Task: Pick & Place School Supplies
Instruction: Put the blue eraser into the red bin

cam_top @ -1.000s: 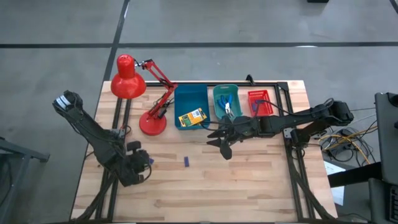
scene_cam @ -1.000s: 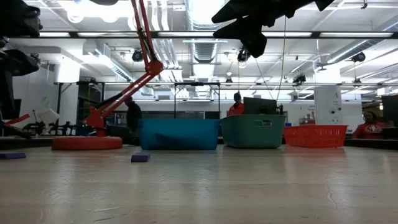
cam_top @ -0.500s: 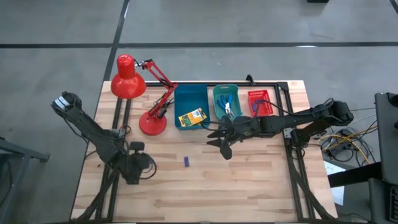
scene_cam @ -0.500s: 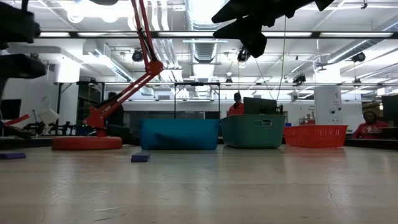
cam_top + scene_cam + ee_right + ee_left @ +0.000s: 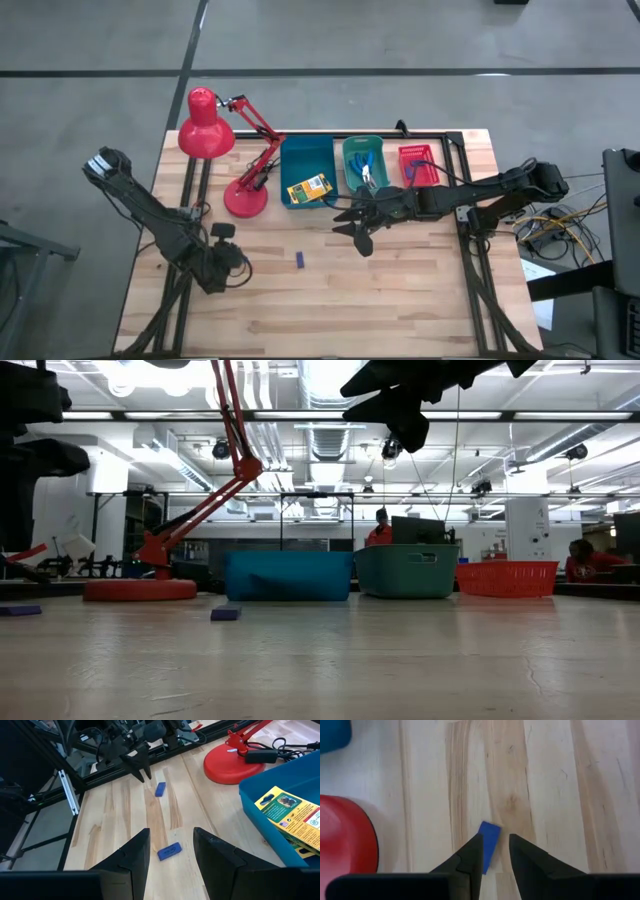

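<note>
Your left pincer [image 5: 495, 854] hovers over a small blue eraser block [image 5: 489, 845] on the bare surface near the red lamp base [image 5: 345, 840], jaws narrowly parted, holding nothing. This looks like the pick approach: lower and straddle the block. Your right pincer [image 5: 170, 847] waits open and empty near the blue bin [image 5: 305, 170].

Robotics lab in an open industrial hall
Exposed ceiling ducts [image 5: 330, 435] and strip lights are running far beyond the right gripper [image 5: 400, 415]; people [image 5: 380, 530] are sitting at distant workbenches behind it
</note>
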`<state>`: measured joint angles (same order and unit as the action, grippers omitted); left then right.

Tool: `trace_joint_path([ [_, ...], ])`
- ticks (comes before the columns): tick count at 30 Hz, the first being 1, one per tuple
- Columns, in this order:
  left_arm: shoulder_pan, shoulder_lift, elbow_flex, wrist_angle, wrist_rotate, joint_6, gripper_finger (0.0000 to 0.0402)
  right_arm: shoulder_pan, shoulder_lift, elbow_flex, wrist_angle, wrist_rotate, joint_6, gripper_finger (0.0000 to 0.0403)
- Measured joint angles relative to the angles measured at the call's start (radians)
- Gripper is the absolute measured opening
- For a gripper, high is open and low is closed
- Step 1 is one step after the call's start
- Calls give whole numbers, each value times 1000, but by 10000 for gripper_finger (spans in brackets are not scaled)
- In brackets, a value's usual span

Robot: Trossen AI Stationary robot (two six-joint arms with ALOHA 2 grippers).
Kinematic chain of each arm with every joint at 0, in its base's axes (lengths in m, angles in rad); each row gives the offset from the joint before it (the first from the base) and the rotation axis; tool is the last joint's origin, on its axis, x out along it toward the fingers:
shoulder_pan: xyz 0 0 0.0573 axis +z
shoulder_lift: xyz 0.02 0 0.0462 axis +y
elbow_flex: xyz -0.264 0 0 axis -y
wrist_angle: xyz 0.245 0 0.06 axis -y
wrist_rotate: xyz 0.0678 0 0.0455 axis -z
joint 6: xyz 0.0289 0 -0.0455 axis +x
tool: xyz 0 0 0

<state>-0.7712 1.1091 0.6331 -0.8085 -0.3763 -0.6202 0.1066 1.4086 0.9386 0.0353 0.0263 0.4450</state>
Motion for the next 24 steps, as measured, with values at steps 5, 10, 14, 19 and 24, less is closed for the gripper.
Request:
trace_joint_path([
  [5,0,0,-7,-2,7,-4,99,0,0,0,0,0,0,146],
  [10,1,-1,-46,76,-5,7,99,0,0,0,0,0,0,146],
  [14,1,-1,-96,136,6,-13,114,0,0,0,0,0,0,146],
  [19,1,-1,-132,155,11,16,160,0,0,0,0,0,0,146],
  [24,4,-1,-161,157,11,79,186,0,0,0,0,0,0,146],
])
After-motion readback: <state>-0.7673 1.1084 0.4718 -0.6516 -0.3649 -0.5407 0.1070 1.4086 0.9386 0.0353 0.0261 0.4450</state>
